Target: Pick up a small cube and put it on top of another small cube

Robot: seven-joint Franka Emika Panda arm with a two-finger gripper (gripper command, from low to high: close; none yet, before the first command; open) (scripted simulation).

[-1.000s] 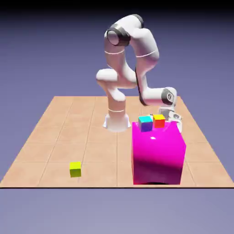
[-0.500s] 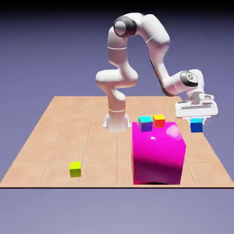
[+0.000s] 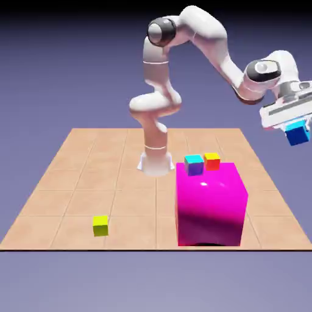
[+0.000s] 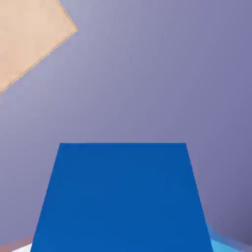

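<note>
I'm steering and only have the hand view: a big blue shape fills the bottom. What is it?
Observer: The exterior view shows a small blue cube, gripped by the robot's hand.

Operator: Is it over the table? I see just a tan corner.

Observer: No, the cube hangs out past the table's edge, on the exterior view's right.

Operator: And where's the cube it might go on?

Observer: A small yellow cube sits on the table near the front, toward the exterior view's left, on the far side of a large magenta block from the hand.
</note>
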